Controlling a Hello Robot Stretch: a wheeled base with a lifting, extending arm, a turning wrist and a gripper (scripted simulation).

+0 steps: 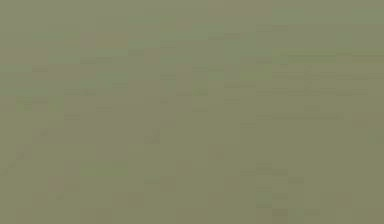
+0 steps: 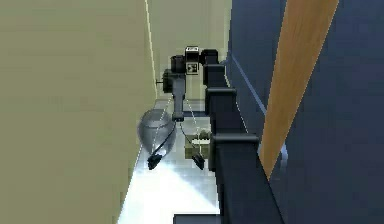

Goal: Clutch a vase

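Looking ahead in the forward view, you had a plain olive wall (image 1: 190, 110) across the frame, with no edge or object to steer by.

In the arm side view, your arm (image 2: 235, 150) ran up from the bottom edge as a dark square bar, close along a dark blue wall (image 2: 340, 150) and a slanted wooden panel (image 2: 295, 70) on the view's right. At the arm's far end sat the two white squares (image 2: 190, 52) with black marks. Just left of and below them was the gripper (image 2: 180, 95), its dark body pointing down the picture toward the pale floor (image 2: 165, 195).

The vase (image 2: 153, 130) was a grey, glassy, rounded shape, narrower at the bottom. It lay below and slightly left of the gripper's body, right at the end where the fingers reached, and it overlapped the line where the beige wall (image 2: 70, 100) met the floor. A small dark piece (image 2: 157, 160) showed just under it. A small pale block (image 2: 197, 148) sat between the vase and the arm.

You could not have read from this how the jaws stood, because the thin fingers ran into the vase's grey outline. For the same reason I could not tell whether the gripper held the vase, or whether the vase stood on the floor against the wall. Whether the fingers touched it or passed beside it could not be made out either.
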